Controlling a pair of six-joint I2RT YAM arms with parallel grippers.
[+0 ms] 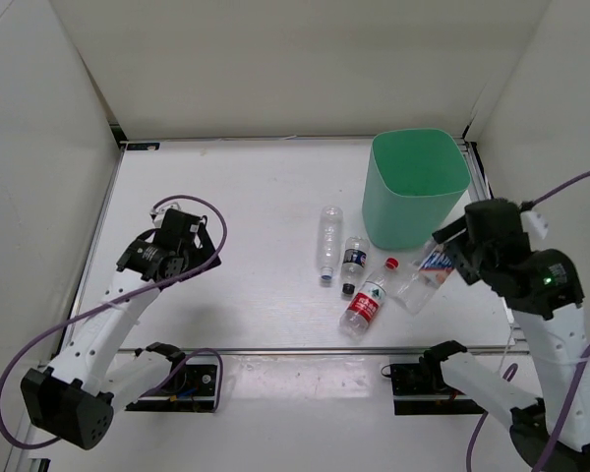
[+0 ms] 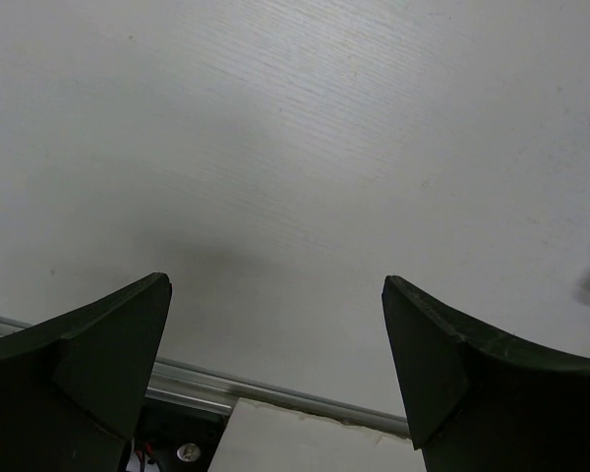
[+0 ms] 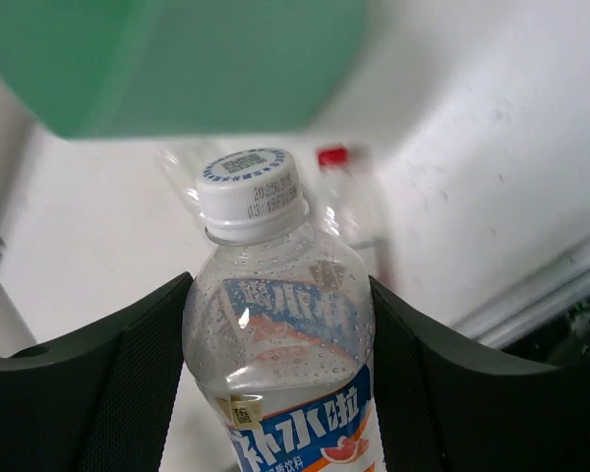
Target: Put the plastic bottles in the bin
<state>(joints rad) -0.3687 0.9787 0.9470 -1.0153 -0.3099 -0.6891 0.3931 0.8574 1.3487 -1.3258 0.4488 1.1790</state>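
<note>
The right wrist view shows, close up, what the overhead view leaves small: the right hand [image 3: 277, 283] is closed onto the small blue-and-white-labelled clear plastic bottle [image 3: 275, 324], a dark finger pressed on each side of its body. Its white cap points toward the mint-green plastic bin [image 3: 177, 59], which fills the top of that view. The bottle is held clear of the white bench [image 1: 256, 197].

Only the overhead view gives the full layout. The bin stands upright at the far right of the bench, with the gripped bottle just in front of it. Three more bottles lie on their sides to its left:
- the red-labelled clear bottle with a red cap [image 1: 366, 304], nearest the gripped one
- the dark-labelled clear bottle [image 1: 352, 264]
- the longer unlabelled clear bottle with a blue cap [image 1: 328, 243], farthest away

Nothing stands between the gripped bottle and the bin.

The left wrist view shows the left hand [image 2: 275, 285] spread wide and holding nothing. It is over bare bench beside an aluminium rail [image 2: 305, 408], well apart from every bottle.
</note>
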